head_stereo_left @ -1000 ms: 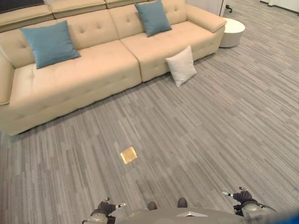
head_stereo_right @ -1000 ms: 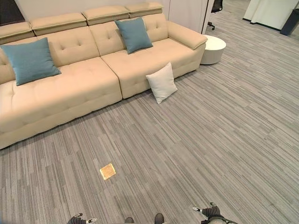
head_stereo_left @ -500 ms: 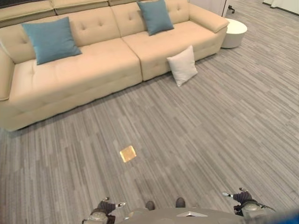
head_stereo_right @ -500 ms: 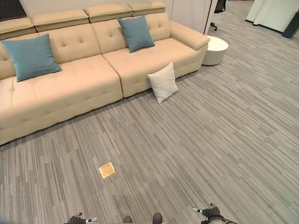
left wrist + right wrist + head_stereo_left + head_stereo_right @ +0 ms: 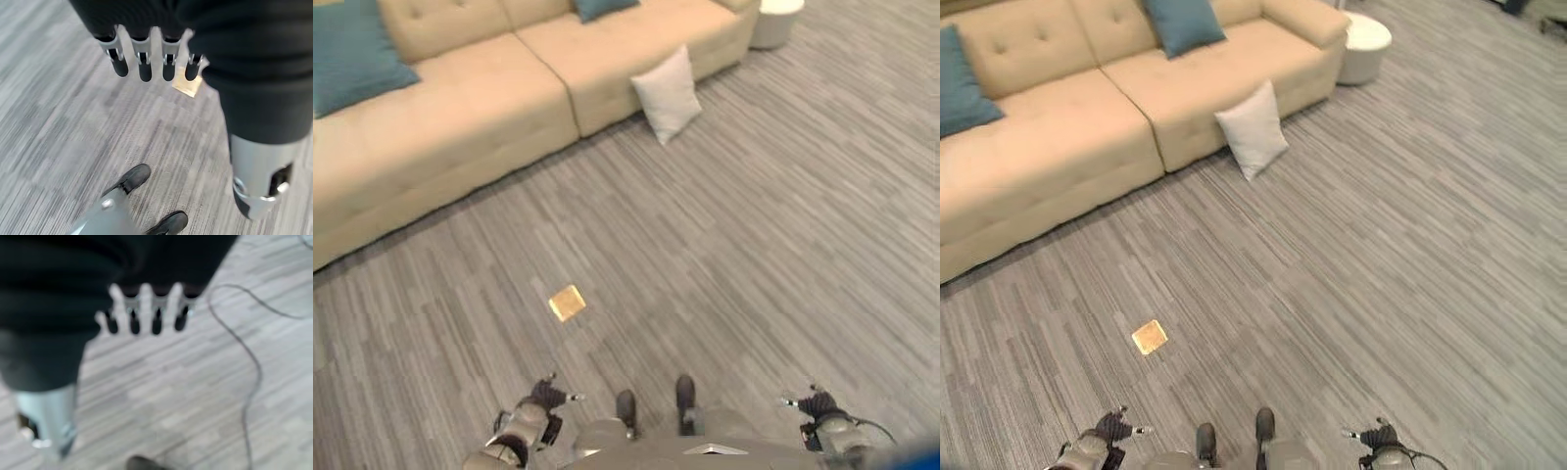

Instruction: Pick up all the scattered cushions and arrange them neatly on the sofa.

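A white cushion [image 5: 668, 94] leans on the floor against the front of the beige sofa [image 5: 460, 108]. One blue cushion [image 5: 352, 54] stands against the backrest at the sofa's left, and a second blue cushion [image 5: 1182, 22] rests farther right on the seat. My left hand [image 5: 544, 399] hangs low at the lower left, fingers [image 5: 142, 61] straight and holding nothing. At the lower right my right hand [image 5: 818, 406] also hangs low, its fingers [image 5: 146, 308] straight and empty. Both hands are far from the cushions.
A small yellow floor plate [image 5: 568, 303] lies in the grey striped carpet between me and the sofa. A round white side table [image 5: 1367, 46] stands past the sofa's right arm.
The camera has tipped down and moved closer: the sofa and cushions have slid up and left in the picture. Both hands show a little more at the bottom edge.
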